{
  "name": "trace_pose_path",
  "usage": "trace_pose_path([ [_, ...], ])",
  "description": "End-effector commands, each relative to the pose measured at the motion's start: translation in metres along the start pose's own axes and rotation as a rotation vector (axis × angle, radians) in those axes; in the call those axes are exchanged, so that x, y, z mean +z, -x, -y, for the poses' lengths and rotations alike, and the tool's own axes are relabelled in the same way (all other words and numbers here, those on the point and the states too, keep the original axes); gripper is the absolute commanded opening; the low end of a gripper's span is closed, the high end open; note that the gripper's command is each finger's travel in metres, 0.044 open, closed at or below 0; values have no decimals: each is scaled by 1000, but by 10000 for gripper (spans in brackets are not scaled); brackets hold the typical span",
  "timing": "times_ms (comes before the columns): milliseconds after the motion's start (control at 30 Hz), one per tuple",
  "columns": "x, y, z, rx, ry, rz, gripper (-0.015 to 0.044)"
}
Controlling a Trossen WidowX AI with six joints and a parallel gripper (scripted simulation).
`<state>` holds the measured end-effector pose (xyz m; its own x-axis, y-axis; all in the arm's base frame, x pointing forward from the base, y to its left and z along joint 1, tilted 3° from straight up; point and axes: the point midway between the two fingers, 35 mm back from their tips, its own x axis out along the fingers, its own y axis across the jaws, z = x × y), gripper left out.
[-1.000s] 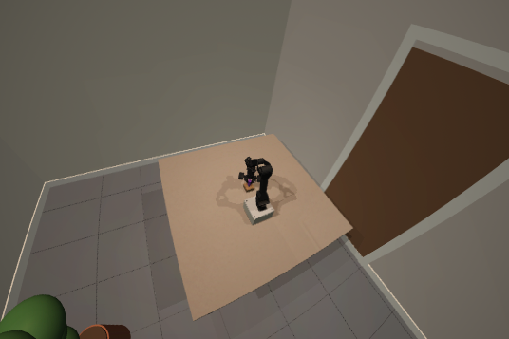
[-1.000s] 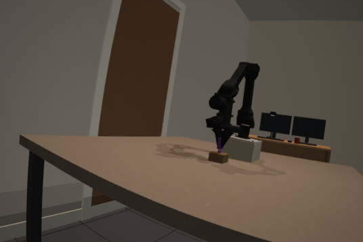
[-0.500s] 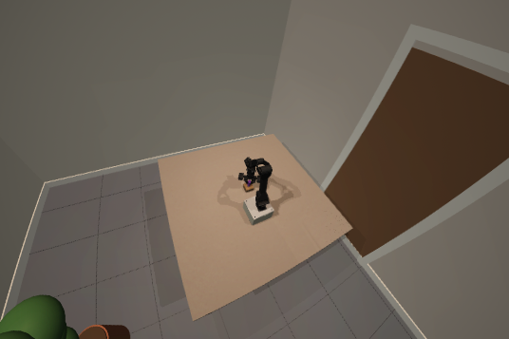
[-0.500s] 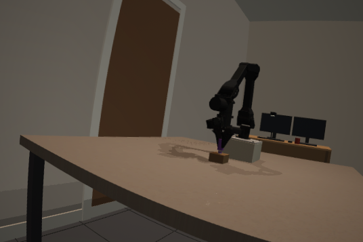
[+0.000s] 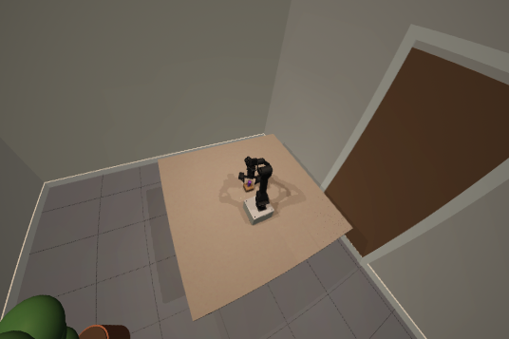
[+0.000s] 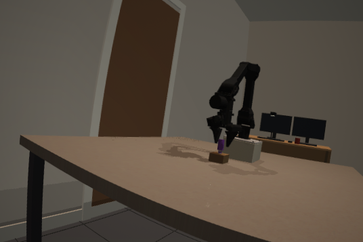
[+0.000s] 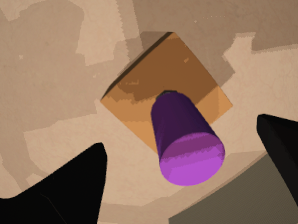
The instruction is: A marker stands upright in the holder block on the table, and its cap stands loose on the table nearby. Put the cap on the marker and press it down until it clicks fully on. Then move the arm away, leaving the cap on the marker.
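Note:
The purple cap (image 7: 182, 139) (image 6: 221, 145) (image 5: 249, 181) stands upright over the marker in the brown holder block (image 7: 133, 103) (image 6: 219, 158) (image 5: 247, 187). The cap covers the marker's body, so the marker itself does not show. My gripper (image 7: 184, 137) (image 6: 222, 142) is open. Its two black fingers stand apart on either side of the cap's top and do not touch it. In the top view the gripper is too small to make out in detail.
The holder block stands on a tan table (image 6: 135, 173) (image 5: 228, 261), close in front of the arm's white base box (image 6: 248, 150) (image 5: 258, 215). A desk with two monitors (image 6: 292, 127) stands at the back wall. A brown door (image 6: 139, 64) is to the left.

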<state>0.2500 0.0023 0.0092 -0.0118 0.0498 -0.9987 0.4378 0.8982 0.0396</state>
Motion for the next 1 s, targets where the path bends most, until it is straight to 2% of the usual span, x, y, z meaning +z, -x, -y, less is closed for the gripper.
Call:
trace_pose_path([
  [0,4,51,-2,12,4,25,440],
  [67,2,63,-1,12,4,25,440],
  [200,2,63,-1,12,4,25,440],
  [267,2,62,-1,11,65,25,387],
  [467,0,54,2,6,548,27,230],
  [767,0,54,2,6,563,27,0],
  [967,0,54,2,6,563,27,0],
])
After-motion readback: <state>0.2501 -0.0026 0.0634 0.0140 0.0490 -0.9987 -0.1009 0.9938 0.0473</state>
